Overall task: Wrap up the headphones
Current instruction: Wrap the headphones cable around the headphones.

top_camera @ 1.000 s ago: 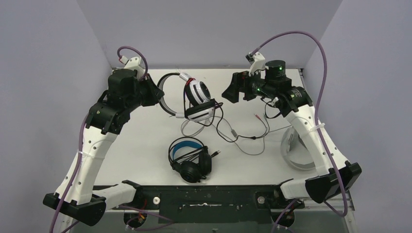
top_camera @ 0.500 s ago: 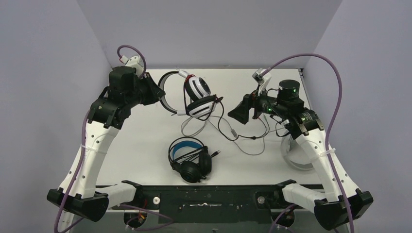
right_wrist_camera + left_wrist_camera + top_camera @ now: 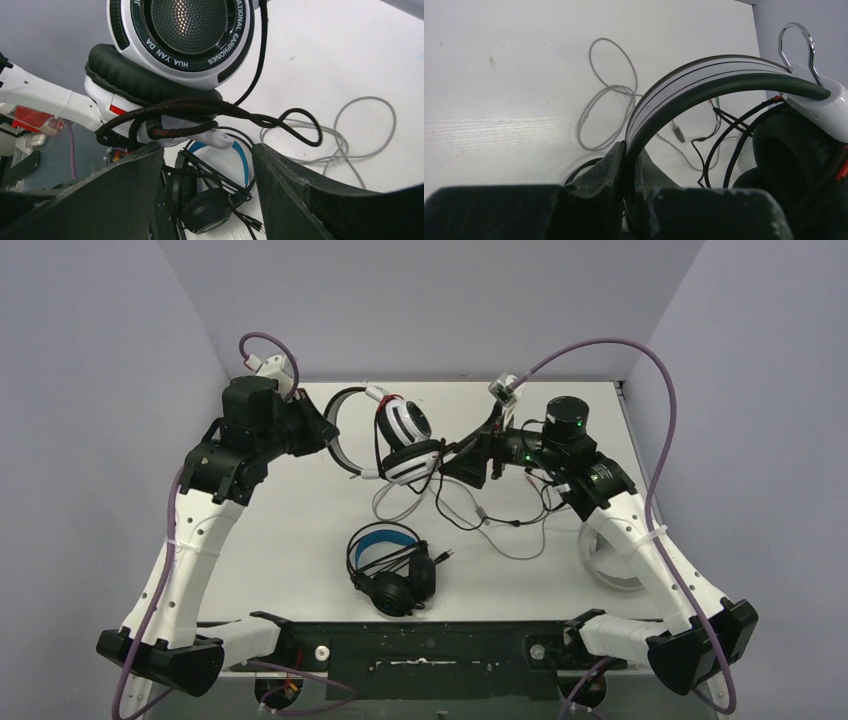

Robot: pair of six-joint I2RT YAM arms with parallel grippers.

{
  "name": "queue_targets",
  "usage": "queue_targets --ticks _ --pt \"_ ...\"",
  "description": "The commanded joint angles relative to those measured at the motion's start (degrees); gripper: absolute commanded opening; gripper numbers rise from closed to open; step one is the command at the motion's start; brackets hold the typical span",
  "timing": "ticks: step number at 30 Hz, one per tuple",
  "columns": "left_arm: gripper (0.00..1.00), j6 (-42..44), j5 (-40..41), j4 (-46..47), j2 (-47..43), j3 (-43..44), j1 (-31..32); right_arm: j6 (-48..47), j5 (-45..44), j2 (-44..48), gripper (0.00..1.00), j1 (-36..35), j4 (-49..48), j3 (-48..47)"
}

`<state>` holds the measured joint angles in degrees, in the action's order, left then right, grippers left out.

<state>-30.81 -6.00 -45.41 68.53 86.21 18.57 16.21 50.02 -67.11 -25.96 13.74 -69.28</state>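
Observation:
My left gripper point(image 3: 327, 436) is shut on the headband point(image 3: 704, 75) of a white headset with black ear-cup centres point(image 3: 405, 438) and holds it up above the table. Its black braided cable point(image 3: 200, 107) lies looped round the ear cups and trails onto the table point(image 3: 470, 512). My right gripper point(image 3: 452, 458) is open right beside the ear cups, its fingers point(image 3: 300, 190) spread either side below the ear cup point(image 3: 187, 25). A black headset with a blue-lined headband point(image 3: 390, 565) lies near the front. A pale headset point(image 3: 610, 555) lies at the right, partly under my right arm.
A pale grey cable point(image 3: 520, 545) and a loop of it point(image 3: 609, 95) lie on the white table point(image 3: 290, 530) between the headsets. Grey walls close in the left, back and right sides. The arm bases sit along the near edge.
My right gripper swung out and down to the right, then came back left up to the held headset's ear cups. My left gripper has kept its hold, almost still.

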Motion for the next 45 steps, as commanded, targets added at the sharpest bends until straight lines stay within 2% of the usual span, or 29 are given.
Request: queue_targets --ticks 1,6,11,18,21,23,28,31,32,33,35,38,40,42,45 --pt "0.00 -2.1 -1.4 4.2 -2.3 3.7 -0.4 -0.9 -1.0 -0.4 0.66 -1.4 0.1 -2.3" --pt "0.00 -1.8 -0.8 4.3 -2.4 3.4 -0.5 -2.5 -6.5 2.9 0.69 -1.3 3.9 -1.5" --pt "0.00 -1.5 -0.6 4.1 -2.4 3.6 -0.6 -3.4 -6.3 4.2 0.68 -1.4 7.3 -1.5" --pt "0.00 -1.4 -0.9 3.9 -2.2 4.1 -0.6 0.7 -1.0 5.6 0.68 -2.7 -1.2 2.0" --pt "0.00 -1.8 -1.7 4.1 -2.2 4.0 -0.6 3.3 -1.6 4.8 0.67 -2.9 -5.6 3.0" --pt "0.00 -2.1 -2.1 4.3 -2.3 4.0 -0.6 5.4 -1.2 3.0 0.61 -3.2 -7.9 3.3" --pt "0.00 -2.0 -0.2 3.6 -2.9 4.0 -0.6 7.3 -2.7 1.8 0.36 -3.7 -10.4 3.4" --pt "0.00 -2.1 1.5 3.1 -2.8 4.2 -0.7 7.4 -4.5 3.8 0.13 -3.5 -11.4 4.4" --pt "0.00 -2.1 2.1 3.1 -2.6 4.1 -0.7 6.5 -6.3 4.7 0.04 -3.5 -9.3 4.3" --pt "0.00 -2.2 3.0 2.8 -2.4 4.3 -0.7 5.0 -8.8 5.6 0.00 -3.3 -6.0 3.7" --pt "0.00 -2.4 5.4 1.6 -2.2 4.3 -0.9 0.6 -17.7 7.6 0.00 -3.3 4.0 -0.1" --pt "0.00 -2.7 7.1 1.1 -2.4 3.3 -2.2 -3.2 -37.4 10.8 0.00 -3.1 16.5 -3.7" --pt "0.00 -2.4 6.7 1.2 -2.4 2.8 -2.8 -4.1 -50.4 12.5 0.00 -2.5 21.7 -4.6" --pt "0.00 -2.0 5.4 1.8 -2.2 2.2 -3.2 -4.6 -55.4 13.5 0.00 -1.0 23.7 -4.6" --pt "0.00 -1.9 3.9 1.7 -1.9 2.0 -3.5 -5.4 -56.1 12.5 0.00 2.4 25.8 -4.8"
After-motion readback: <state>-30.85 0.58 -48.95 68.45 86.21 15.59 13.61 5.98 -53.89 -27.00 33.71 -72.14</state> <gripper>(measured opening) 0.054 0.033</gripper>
